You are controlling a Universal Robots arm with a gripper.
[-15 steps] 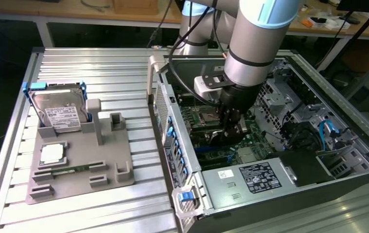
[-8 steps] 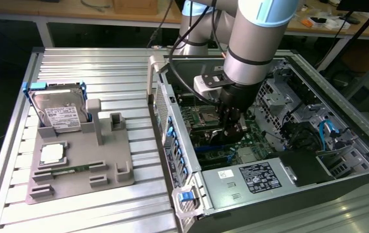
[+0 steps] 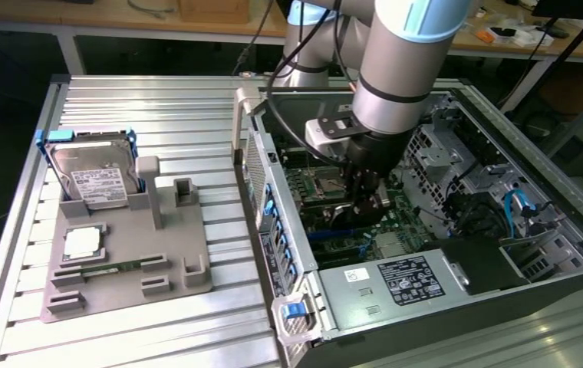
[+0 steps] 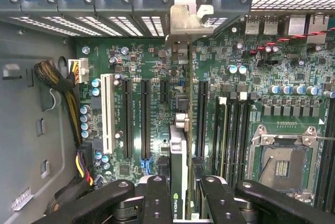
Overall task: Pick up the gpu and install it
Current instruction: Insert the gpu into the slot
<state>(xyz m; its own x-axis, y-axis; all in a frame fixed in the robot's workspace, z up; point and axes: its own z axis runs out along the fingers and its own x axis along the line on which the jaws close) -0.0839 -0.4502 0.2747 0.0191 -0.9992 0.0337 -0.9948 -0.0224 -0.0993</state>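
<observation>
Holding the gpu [image 4: 177, 150] edge-down over the motherboard [image 4: 152, 103], near the computer case's [image 3: 394, 284] rear edge | gripper [image 4: 184, 190] jaws are standing partly closed, clamping the card's faces | risk: if the card is sitting off its slot, pressing could bend contacts or bracket | surface: case is lying open on a slatted metal table [image 3: 148, 100], workbenches [image 3: 117, 15] behind.

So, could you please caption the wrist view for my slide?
End effector holding the gpu edge-on at the motherboard expansion slots.

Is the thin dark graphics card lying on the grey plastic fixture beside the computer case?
No, the end effector grips the thin dark graphics card edge-on above the green motherboard.
</observation>
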